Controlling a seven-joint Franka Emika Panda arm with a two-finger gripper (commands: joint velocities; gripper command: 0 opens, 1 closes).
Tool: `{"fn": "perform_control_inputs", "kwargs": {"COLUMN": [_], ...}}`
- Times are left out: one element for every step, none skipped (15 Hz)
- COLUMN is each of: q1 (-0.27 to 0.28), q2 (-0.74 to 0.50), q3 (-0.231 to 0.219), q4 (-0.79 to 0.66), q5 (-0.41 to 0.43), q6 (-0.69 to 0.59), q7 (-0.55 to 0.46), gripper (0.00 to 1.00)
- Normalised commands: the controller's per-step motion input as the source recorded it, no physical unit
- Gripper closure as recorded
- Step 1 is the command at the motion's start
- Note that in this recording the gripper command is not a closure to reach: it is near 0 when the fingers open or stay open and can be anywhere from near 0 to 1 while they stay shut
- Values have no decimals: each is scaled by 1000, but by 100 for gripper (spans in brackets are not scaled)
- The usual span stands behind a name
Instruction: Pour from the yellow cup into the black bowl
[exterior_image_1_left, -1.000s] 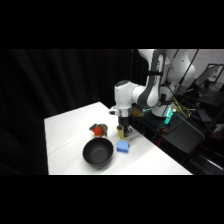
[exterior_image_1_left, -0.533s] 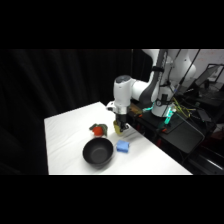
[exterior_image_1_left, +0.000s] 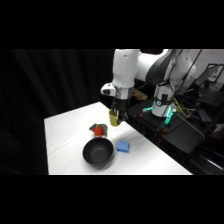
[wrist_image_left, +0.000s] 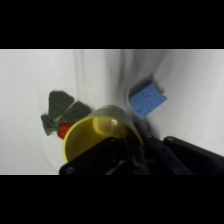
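Note:
My gripper (exterior_image_1_left: 116, 118) is shut on the yellow cup (exterior_image_1_left: 114, 119) and holds it roughly upright in the air, above the table's far edge. In the wrist view the yellow cup (wrist_image_left: 95, 134) fills the lower middle with its open mouth facing the camera, and the gripper (wrist_image_left: 125, 150) clamps its rim from below. The black bowl (exterior_image_1_left: 98, 152) rests on the white table (exterior_image_1_left: 65, 130), in front of the cup and lower in the picture. The wrist view does not show the bowl.
A small blue block (exterior_image_1_left: 123, 146) lies just right of the bowl, and the blue block (wrist_image_left: 147, 97) also shows beyond the cup. A red-and-green object (exterior_image_1_left: 97, 130) sits behind the bowl; the red-and-green object (wrist_image_left: 60, 114) lies left of the cup. Dark equipment stands at right.
The gripper has risen with the yellow cup and drifted slightly left, so the cup now hangs higher above the table.

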Motion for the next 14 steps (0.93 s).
{"fn": "perform_control_inputs", "kwargs": {"q1": [-38,-42,-55,-83,-120,-137,-175,-223,-273,-302,-330,-335,-339,-335], "q2": [201,230,268,291,325,367,404,409,430,430,441,421,398,365], "q3": [182,148,117,92,79,100,109,110,110,115,115,120,119,121], "q4": [478,498,528,528,554,588,634,638,648,644,655,635,628,615], "q5": [347,378,514,675,757,785,771,729,696,643,576,501,431,383], "q6": [-239,-222,-216,-190,-226,-288,-376,-452,-482,-529,-582,-634,-691,-727], "q7": [-434,-500,-674,-878,-990,-995,-994,-990,-985,-940,-894,-820,-749,-680], "gripper": [7,7,8,7,8,8,8,8,8,10,8,8,9,11]}}
